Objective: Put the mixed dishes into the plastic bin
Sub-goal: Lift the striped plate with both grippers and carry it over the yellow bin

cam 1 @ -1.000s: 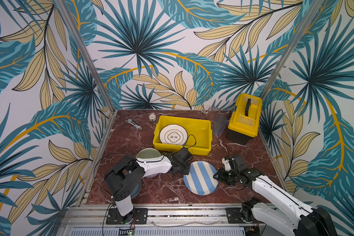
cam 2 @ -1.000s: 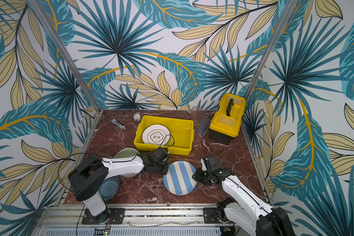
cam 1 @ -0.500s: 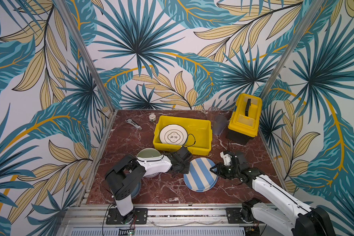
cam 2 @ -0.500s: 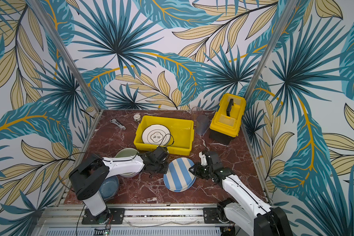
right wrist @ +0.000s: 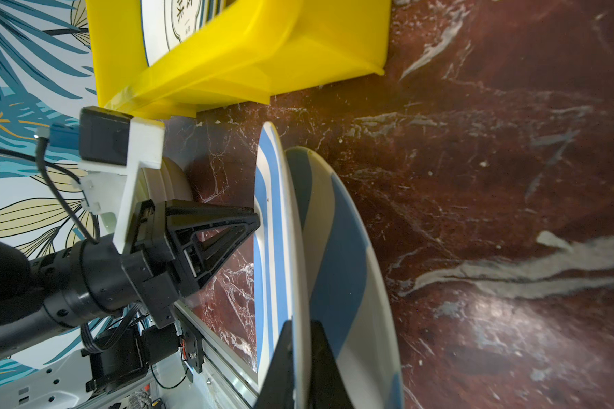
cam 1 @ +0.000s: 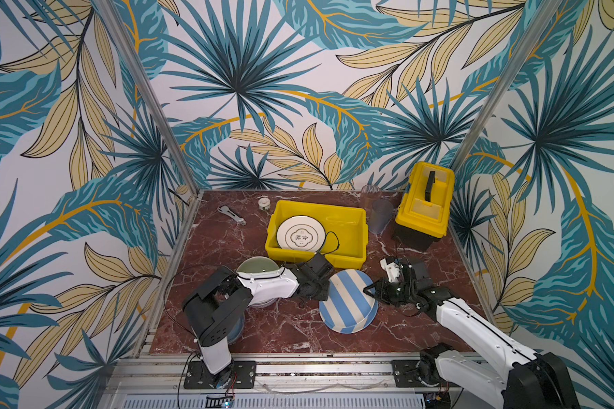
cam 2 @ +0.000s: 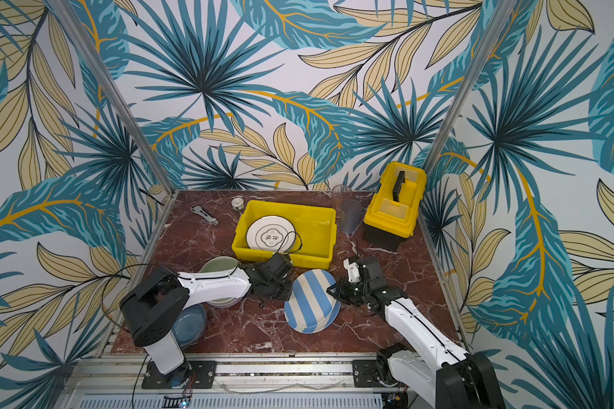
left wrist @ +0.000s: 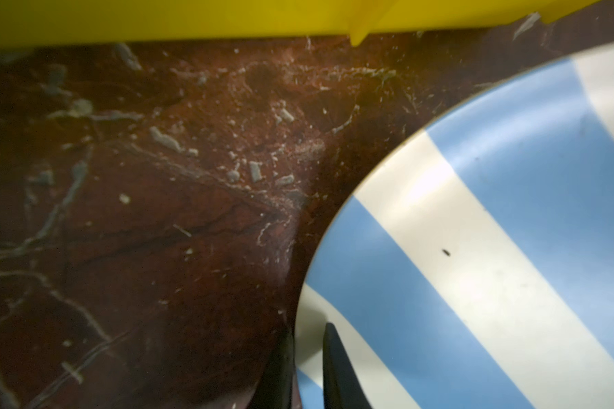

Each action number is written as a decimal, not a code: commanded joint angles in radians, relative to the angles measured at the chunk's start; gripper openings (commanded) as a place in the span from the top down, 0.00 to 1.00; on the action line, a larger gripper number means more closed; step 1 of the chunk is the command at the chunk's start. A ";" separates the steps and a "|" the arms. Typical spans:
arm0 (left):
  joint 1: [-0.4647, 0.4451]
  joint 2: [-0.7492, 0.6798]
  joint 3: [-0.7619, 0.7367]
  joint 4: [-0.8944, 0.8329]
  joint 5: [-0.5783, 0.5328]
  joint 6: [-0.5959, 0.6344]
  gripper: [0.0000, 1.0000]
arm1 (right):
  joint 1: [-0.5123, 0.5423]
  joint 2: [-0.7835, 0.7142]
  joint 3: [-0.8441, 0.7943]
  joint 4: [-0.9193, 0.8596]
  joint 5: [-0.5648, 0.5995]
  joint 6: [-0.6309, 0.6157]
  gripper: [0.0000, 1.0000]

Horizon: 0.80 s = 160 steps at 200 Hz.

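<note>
My left fingers (left wrist: 335, 371) and right fingers (right wrist: 280, 375) are clamped on opposite edges of the blue-and-cream striped plate (cam 1: 348, 304). It is tilted, near the yellow plastic bin (cam 1: 351, 255).

A wrench (cam 1: 231, 215) and tape roll (cam 1: 264, 203) lie back left on the marble table (cam 1: 280, 329), a yellow toolbox (cam 1: 424, 203) back right.

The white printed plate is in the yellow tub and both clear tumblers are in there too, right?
No. The white round plate with a printed design is in the shallow yellow plastic tub, but the two clear plastic tumblers stand outside, beside the yellow toolbox; both top views show this.
</note>
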<state>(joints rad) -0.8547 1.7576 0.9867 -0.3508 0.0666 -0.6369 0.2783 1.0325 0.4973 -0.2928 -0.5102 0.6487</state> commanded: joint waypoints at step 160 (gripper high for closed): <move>0.143 -0.265 0.187 -0.356 0.179 0.135 0.57 | -0.001 -0.041 0.164 -0.296 -0.077 -0.161 0.99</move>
<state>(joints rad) -0.7486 1.5608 1.1404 -0.6342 0.1734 -0.5503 0.2783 0.9897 0.6163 -0.5301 -0.5236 0.5335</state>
